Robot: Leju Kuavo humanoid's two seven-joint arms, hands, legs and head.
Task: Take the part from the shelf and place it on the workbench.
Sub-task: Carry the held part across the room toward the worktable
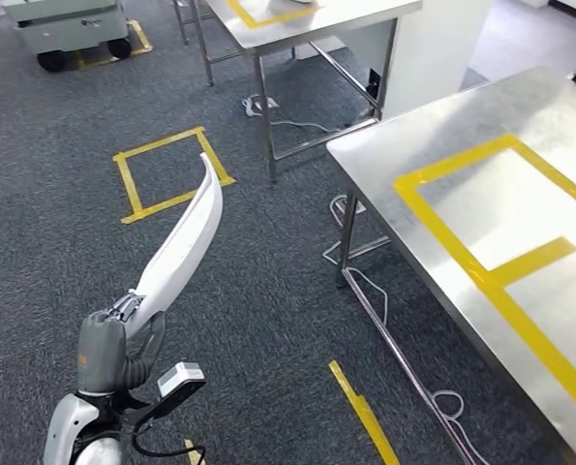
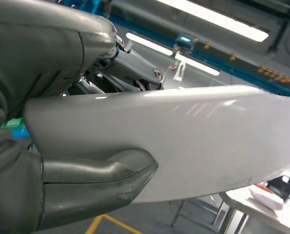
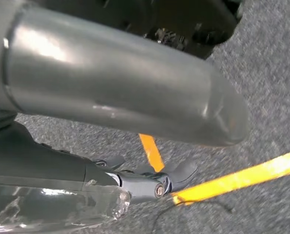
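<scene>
While the left hand [image 1: 116, 351] at the near left clamps thumb and fingers around one end of the long white curved part [image 1: 186, 242], the pick from the shelf looks done and the carry is under way. The left wrist view confirms the hold, with the grey thumb [image 2: 99, 178] pressed against the part's glossy face [image 2: 195, 141]. The part juts up and away over the dark carpet [image 1: 270, 310], well apart from any surface. The right hand [image 3: 143, 180] hangs over carpet and yellow tape [image 3: 242, 178]; its fingers seem loosely apart and hold nothing. To the right stands the steel counter [image 1: 387, 145], marked with yellow tape outlines [image 1: 489, 281]. Left to do: bringing the part over the counter and setting it down. A second steel table [image 1: 291, 34] stands farther off.
</scene>
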